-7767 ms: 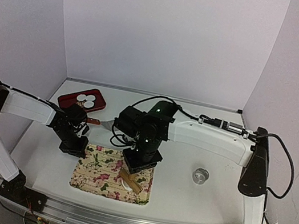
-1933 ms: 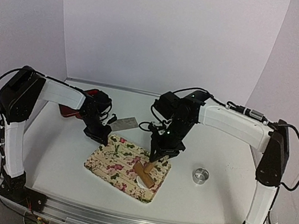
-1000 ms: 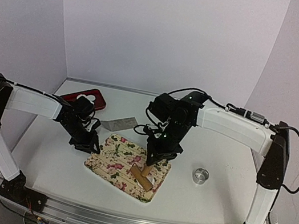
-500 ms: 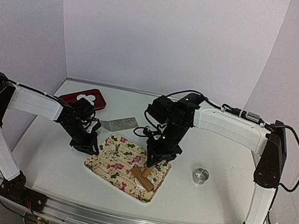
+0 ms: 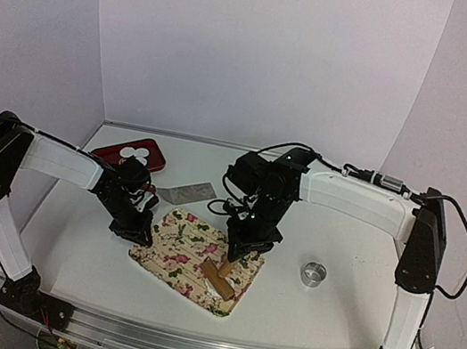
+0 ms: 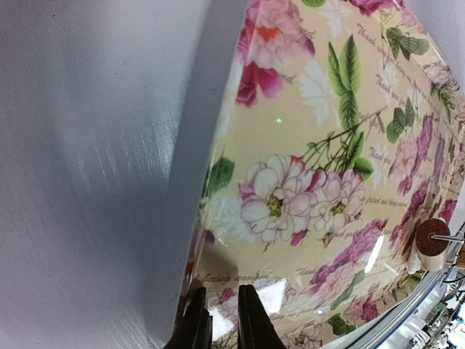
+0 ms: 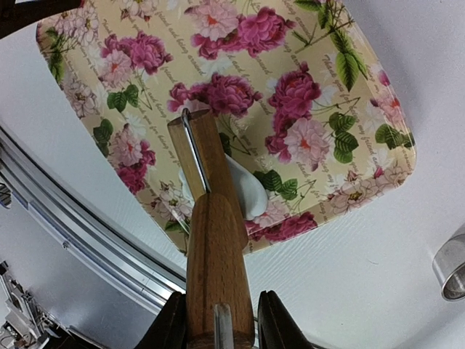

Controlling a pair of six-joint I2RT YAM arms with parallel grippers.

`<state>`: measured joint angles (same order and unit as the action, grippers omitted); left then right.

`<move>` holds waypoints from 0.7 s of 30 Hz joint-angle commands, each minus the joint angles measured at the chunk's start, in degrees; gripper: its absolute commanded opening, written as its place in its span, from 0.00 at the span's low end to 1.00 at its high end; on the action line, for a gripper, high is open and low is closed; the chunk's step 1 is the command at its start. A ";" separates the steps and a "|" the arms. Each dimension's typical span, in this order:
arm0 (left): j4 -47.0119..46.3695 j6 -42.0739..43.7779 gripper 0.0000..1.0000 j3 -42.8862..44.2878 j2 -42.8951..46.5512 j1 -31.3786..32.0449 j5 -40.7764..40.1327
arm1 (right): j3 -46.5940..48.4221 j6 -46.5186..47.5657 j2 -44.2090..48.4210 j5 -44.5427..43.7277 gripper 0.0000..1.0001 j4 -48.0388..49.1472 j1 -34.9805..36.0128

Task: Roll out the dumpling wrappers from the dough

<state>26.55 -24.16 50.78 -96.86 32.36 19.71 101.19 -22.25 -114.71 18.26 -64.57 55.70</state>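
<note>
Clamping the wooden pastry roller [image 7: 215, 240] by its handle with the right gripper [image 7: 216, 323], one finger on each side of the wood, closed firmly on it. Roller head pressed down on the floral mat [image 5: 177, 246], in its near-right part, with the handle tilted up and back toward the wrist.

Dough [image 7: 245, 195]: small soft white piece pinned under the roller head, lying flat on the mat and sticking out on one side in the right wrist view. Mostly hidden by the roller from the top camera.

Left gripper [image 5: 135, 231]: down low at the mat's left edge. Fingers [image 6: 251, 320] almost together, just a thin slit between them, tips right at the edge line. Can't tell from the left wrist view whether the edge is pinched or only touched.

Mat lying skewed on the white table [image 5: 341, 230], one corner pointing toward the near side, between the two arms.

Dumpling wrappers [image 5: 137, 154]: thin white round discs clustered in the red tray [image 5: 110, 156] at far left, well apart from the mat. Exact count not readable at this size.

Flat grey metal piece [image 5: 187, 193] on the table between tray and mat, just beyond the mat's far edge. Metal ring [image 5: 314, 274] standing alone on the right, near the mat's right corner but not touching it; also just in view at the right edge of the right wrist view.
</note>
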 commanded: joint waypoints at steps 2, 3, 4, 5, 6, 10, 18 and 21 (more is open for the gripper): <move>2.82 0.22 0.17 0.87 1.12 0.49 -5.23 | -1.42 -2.91 -3.95 -7.21 0.00 -3.18 0.66; 2.89 -0.16 0.20 1.09 2.50 0.54 -5.65 | -1.34 -3.17 -4.21 -7.49 0.00 -3.68 0.63; 2.94 -0.43 0.22 1.29 3.89 0.52 -5.97 | -1.29 -3.40 -4.36 -7.74 0.00 -4.00 0.57; 3.07 -0.72 0.24 1.54 5.23 0.51 -6.19 | -1.30 -3.59 -4.46 -7.91 0.00 -4.22 0.50; 3.28 -1.17 0.26 1.78 6.07 0.51 -6.43 | -1.42 -3.71 -4.55 -7.96 0.00 -4.38 0.26; 4.21 -3.16 0.32 1.33 10.12 0.46 -7.32 | -1.35 -3.60 -4.56 -7.53 0.00 -4.44 0.05; 4.85 -5.85 0.35 -4.77 11.31 0.44 -5.51 | -1.12 -3.39 -4.60 -7.09 0.00 -4.59 0.08; 4.19 -5.89 0.35 -6.04 11.07 0.48 -3.88 | -1.33 -3.66 -4.57 -7.41 0.00 -4.53 0.06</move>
<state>30.21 -28.90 46.30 -86.21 32.95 14.12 101.67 -25.30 -115.20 17.51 -65.14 55.79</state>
